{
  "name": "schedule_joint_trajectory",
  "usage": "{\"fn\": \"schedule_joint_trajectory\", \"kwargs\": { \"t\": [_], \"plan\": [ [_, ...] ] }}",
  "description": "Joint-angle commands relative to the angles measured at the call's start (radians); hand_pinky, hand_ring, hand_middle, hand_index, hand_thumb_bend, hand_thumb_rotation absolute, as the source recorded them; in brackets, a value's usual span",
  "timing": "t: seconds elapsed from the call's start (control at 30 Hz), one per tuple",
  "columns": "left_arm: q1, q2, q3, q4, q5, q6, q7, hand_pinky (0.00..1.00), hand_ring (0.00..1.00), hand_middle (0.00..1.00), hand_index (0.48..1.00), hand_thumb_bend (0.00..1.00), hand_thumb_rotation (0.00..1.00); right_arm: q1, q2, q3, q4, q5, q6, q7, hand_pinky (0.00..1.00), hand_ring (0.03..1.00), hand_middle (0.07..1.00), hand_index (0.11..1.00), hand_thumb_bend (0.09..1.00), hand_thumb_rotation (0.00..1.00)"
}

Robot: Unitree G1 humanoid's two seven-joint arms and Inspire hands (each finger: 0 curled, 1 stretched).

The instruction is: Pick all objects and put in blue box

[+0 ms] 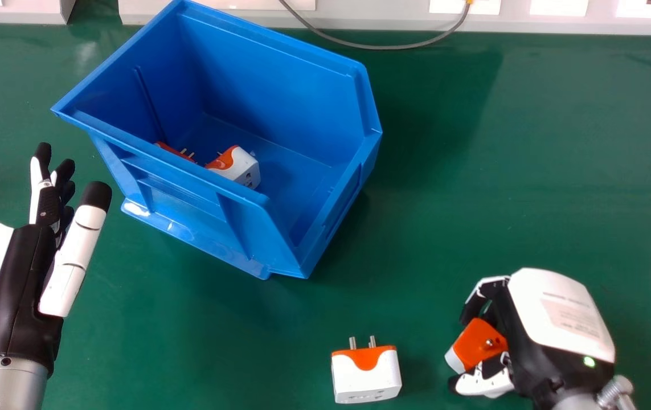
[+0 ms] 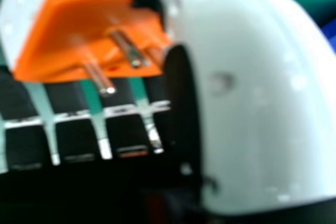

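Orange-and-white plastic plug adapter with metal pins (image 1: 478, 345) at lower right of frame, between open fingers and thumb of right hand (image 1: 559, 319), not yet gripped. Second orange-and-white adapter (image 1: 366, 377) lying flat on green tabletop (image 1: 473, 199), bottom centre, pins pointing to the back. Blue plastic open-fronted box (image 1: 188, 196) at upper left to centre; white-and-orange adapter (image 1: 241, 168) and partly hidden orange piece (image 1: 174, 151) inside. Left hand (image 1: 17, 290) at left edge, fingers loosely extended, holding nothing. Grey cable (image 1: 382, 46) along top.
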Motion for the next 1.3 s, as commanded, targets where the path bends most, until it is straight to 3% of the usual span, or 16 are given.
{"fn": "schedule_joint_trajectory", "kwargs": {
  "t": [0.0,0.2,0.3,0.47,0.5,0.6,0.73,0.97,1.27],
  "plan": [
    [0.002,0.002,0.003,-0.025,-0.007,-0.005,0.004,1.0,1.0,1.0,1.0,0.73,0.94,0.031,0.007,-0.022,-0.055,0.024,-0.012,-0.032,0.37,0.453,0.514,0.486,0.483,0.14],
    [-0.004,-0.001,-0.004,-0.025,-0.006,-0.003,0.005,1.0,1.0,1.0,1.0,0.72,0.94,0.046,0.024,-0.042,-0.135,0.063,-0.057,-0.072,0.33,0.393,0.451,0.481,0.482,0.14],
    [-0.007,-0.001,-0.008,-0.023,-0.006,-0.007,0.003,1.0,1.0,1.0,1.0,0.71,0.94,0.021,0.029,-0.037,-0.186,0.049,-0.086,-0.095,0.19,0.236,0.299,0.474,0.482,0.14],
    [-0.012,-0.001,-0.015,-0.017,-0.004,-0.012,0.004,1.0,1.0,1.0,1.0,0.7,0.94,-0.049,0.034,-0.029,-0.209,0.039,-0.138,-0.124,0.13,0.177,0.244,0.471,0.482,0.14],
    [-0.011,-0.001,-0.016,-0.017,-0.005,-0.013,0.004,1.0,1.0,1.0,1.0,0.7,0.94,-0.069,0.036,-0.029,-0.207,0.045,-0.152,-0.129,0.09,0.135,0.196,0.471,0.484,0.13],
    [-0.012,0.0,-0.016,-0.015,-0.006,-0.015,0.004,1.0,1.0,1.0,1.0,0.7,0.94,-0.102,0.042,-0.031,-0.198,0.051,-0.174,-0.133,0.08,0.125,0.185,0.471,0.485,0.13],
    [-0.019,-0.001,-0.015,0.015,-0.009,-0.037,0.003,1.0,1.0,1.0,1.0,0.7,0.94,-0.281,0.052,-0.023,-0.149,0.084,-0.205,-0.079,0.05,0.098,0.157,0.47,0.486,0.13],
    [-0.02,-0.008,-0.019,0.037,-0.008,-0.063,0.007,1.0,1.0,1.0,1.0,0.7,0.94,-0.513,0.075,0.019,-0.008,0.102,-0.261,-0.078,0.05,0.089,0.147,0.47,0.486,0.13],
    [-0.006,-0.013,-0.021,0.049,-0.008,-0.087,0.006,1.0,1.0,1.0,1.0,0.72,0.93,-0.837,0.121,0.085,0.305,0.106,-0.34,-0.148,0.07,0.126,0.207,0.475,0.484,0.14]
  ]
}}
